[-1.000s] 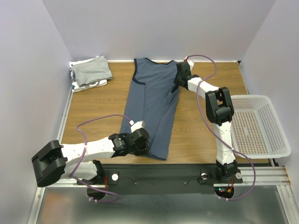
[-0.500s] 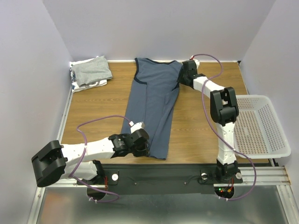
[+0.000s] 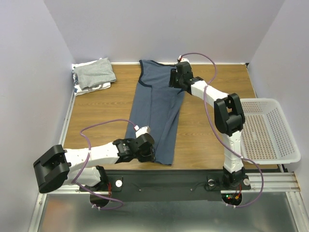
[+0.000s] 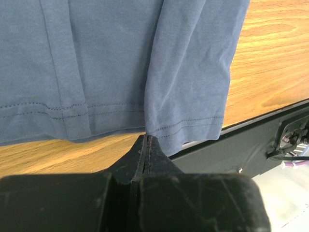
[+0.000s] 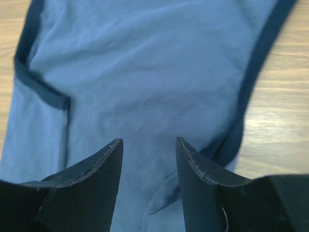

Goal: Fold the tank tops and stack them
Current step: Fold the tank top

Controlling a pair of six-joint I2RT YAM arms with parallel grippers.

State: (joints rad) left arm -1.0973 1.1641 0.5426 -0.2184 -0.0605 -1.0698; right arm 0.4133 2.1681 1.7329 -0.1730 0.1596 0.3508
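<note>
A large slate-blue cloth tank top (image 3: 157,111) with darker trim lies lengthwise down the middle of the wooden table (image 3: 96,111). It is folded along its length, with its neck end toward the top of the frame and its hem at the table's lower edge. The left pincer (image 4: 146,139) sits at that hem — its black fingers are clenched tight, nipping a fold of the stitched edge. The right pincer (image 5: 148,140) hovers over the upper right part of the top, beside a dark-trimmed armhole, its fingers spread apart and holding nothing. In the upper left corner a light grey tank top (image 3: 94,72) rests folded on a black-and-white patterned one (image 3: 102,87). A white plastic mesh basket (image 3: 270,102) stands at the right of the frame — well apart from the tops.
</note>
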